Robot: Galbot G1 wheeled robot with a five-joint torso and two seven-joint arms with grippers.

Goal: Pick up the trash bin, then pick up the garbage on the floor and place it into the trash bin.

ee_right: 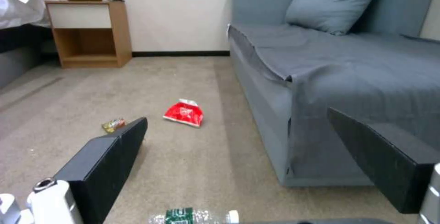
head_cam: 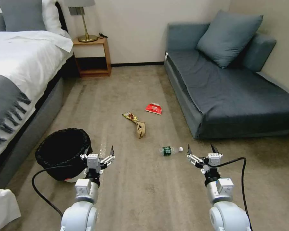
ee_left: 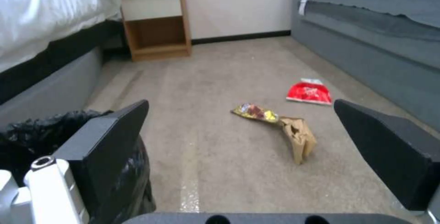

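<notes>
trash bin beside left claw, spread wide

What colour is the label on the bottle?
Green, on the clear bottle with a white cap; the head view shows it best.

bins: 1, trash bin | litter past the bin, toward the sofa: 4 | bottle x1 | brown paper wrapper x1 | gold-red snack wrapper x1 | red-white packet x1 | grippers: 2, left gripper + right gripper, both spread wide

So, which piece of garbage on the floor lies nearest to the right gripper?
The clear bottle with the green label; it lies just left of the right gripper. The three wrappers lie farther off.
</notes>
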